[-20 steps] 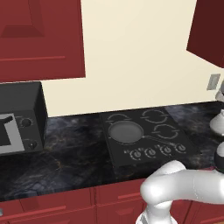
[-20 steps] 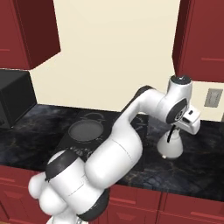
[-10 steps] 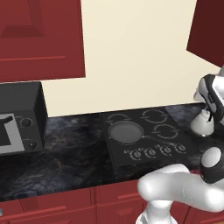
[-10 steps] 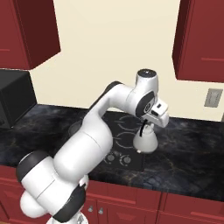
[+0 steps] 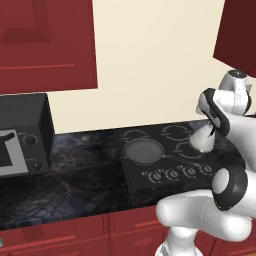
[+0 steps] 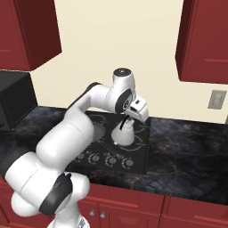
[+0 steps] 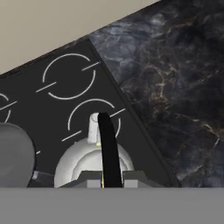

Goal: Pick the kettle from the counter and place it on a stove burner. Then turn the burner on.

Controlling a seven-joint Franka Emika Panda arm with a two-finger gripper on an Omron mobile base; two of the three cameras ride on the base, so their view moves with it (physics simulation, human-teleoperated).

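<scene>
A rendered kitchen with glossy red cabinets above and below, a plain cream wall, and a dark stone-look worktop (image 6: 187, 151) veined with faint grey-brown marbling. Set flush into it is a smooth black cooktop (image 6: 133, 153) marked with thin white ring outlines for burners and a row of small round knobs (image 5: 180, 172) along its near edge. On the near left burner sits a flat, round grey pan (image 5: 143, 150) with a matte face. At the far left of the worktop stands a boxy black microwave (image 5: 22, 135), and a pale outlet plate (image 6: 217, 99) hangs on the wall at the right.

The kettle (image 6: 124, 133), small, off-white and pear-shaped with a smooth rounded belly and a short spout, hangs at the cooktop's right side, over the near right burner ring; whether its base touches the glass I cannot tell. Its thin black handle (image 7: 108, 148) arches upright over the top. The pincer (image 7: 110, 180) comes down from above with its two dark tips drawn nearly together, clamped on that slim handle. In the hand view the kettle's pale dome lies just right of the pan's grey edge, the two apart
</scene>
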